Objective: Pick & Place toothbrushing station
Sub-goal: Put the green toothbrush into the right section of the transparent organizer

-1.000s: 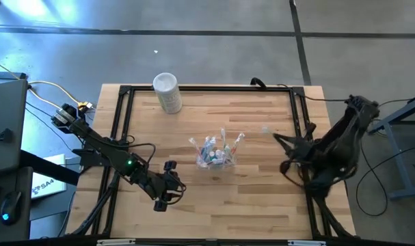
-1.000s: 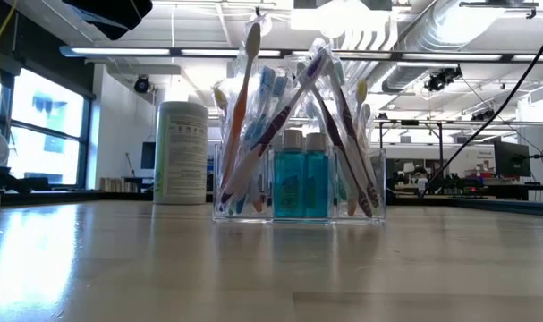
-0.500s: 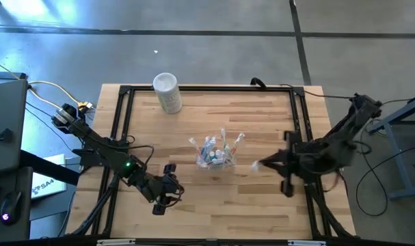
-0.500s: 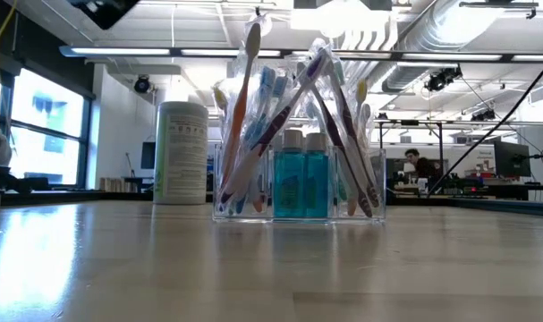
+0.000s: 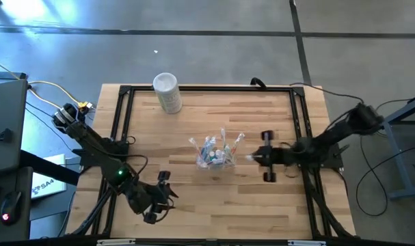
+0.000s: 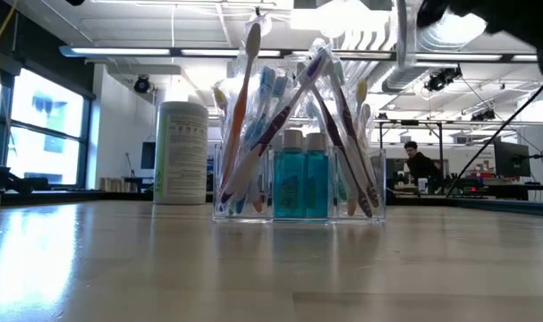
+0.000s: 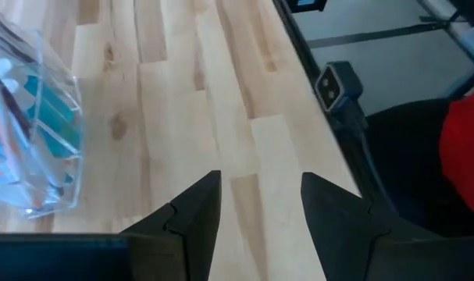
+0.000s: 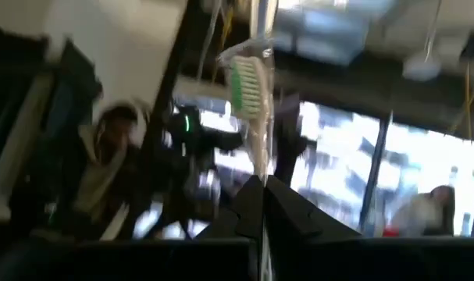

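The clear cup (image 5: 215,156) stands near the middle of the table (image 5: 193,212), crammed with toothbrushes (image 6: 253,107) that fan out above its rim and a couple of small teal bottles upright inside it. From where I stand, the right gripper (image 5: 253,158) is the one at work: it hangs just beside the cup on the right arm's side, its jaws pinched tight on a wrapped toothbrush (image 8: 251,97) with a green head, which sticks out past the fingertips in the right wrist view. That looks to me like the placing step, a brush being brought to the cup to join the others. The next move, I'd judge, calls for lining the brush up over the cup's opening, finding a gap among the crowded handles, lowering it and only then letting go; the cup is so full that a careless poke could tip it or knock other brushes out. The left gripper (image 5: 159,198) waits well away from the cup toward the table's near edge, jaws partly apart and holding nothing. The white cylinder (image 5: 167,92) stands beyond the cup by the far edge.
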You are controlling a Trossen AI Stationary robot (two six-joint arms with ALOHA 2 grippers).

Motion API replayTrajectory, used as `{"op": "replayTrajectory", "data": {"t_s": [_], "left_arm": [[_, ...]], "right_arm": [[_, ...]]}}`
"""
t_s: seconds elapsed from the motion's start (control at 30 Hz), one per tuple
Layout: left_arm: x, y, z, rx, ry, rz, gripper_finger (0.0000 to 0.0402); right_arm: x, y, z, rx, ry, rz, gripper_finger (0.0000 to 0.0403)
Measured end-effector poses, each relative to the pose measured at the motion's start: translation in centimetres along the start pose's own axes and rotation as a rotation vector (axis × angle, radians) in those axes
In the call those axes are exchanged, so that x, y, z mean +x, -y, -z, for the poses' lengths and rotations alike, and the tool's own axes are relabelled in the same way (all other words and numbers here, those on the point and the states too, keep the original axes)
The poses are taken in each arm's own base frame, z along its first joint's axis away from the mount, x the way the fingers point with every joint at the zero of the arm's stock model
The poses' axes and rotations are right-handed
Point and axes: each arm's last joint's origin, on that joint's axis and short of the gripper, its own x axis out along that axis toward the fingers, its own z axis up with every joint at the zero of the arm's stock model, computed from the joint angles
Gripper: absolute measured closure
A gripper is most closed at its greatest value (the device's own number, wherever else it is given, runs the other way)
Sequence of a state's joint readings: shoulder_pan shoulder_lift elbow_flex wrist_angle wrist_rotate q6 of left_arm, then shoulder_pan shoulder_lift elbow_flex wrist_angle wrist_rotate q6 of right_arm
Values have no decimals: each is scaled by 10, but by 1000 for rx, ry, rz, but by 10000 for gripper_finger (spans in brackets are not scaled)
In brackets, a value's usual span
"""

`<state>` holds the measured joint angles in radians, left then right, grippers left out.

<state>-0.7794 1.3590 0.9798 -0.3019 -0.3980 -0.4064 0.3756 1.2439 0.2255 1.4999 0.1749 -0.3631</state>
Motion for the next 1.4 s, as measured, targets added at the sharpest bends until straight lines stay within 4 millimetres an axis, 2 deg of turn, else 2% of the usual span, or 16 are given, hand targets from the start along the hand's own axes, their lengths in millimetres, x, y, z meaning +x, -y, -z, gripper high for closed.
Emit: {"op": "replayTrajectory", "data": {"t_s": [0.1,0.2,0.3,0.43,0.53,0.63,0.8,0.9,1.33,1.4], "left_arm": [[0,-1,1,14,3,-33,229],[2,-3,5,22,4,-65,229],[4,-4,9,19,6,-76,229],[6,-5,14,-5,1,-75,229],[7,-6,17,-13,-17,-79,229],[7,-6,17,-22,-19,-71,229],[7,-6,17,-25,-26,-58,229],[7,-6,17,-25,-27,-57,229],[7,-6,17,-15,-19,-72,229],[7,-6,17,-15,-19,-72,229]], "right_arm": [[11,4,18,81,-70,29,400],[27,1,39,65,-135,28,400],[41,5,43,52,-131,80,400],[41,14,56,90,-188,163,400],[39,15,59,89,-213,210,400],[38,18,61,121,-249,328,400],[35,11,69,143,-332,363,400],[32,7,75,130,-380,440,400],[21,-2,112,195,-455,515,400],[20,-6,113,202,-456,512,400]]}}
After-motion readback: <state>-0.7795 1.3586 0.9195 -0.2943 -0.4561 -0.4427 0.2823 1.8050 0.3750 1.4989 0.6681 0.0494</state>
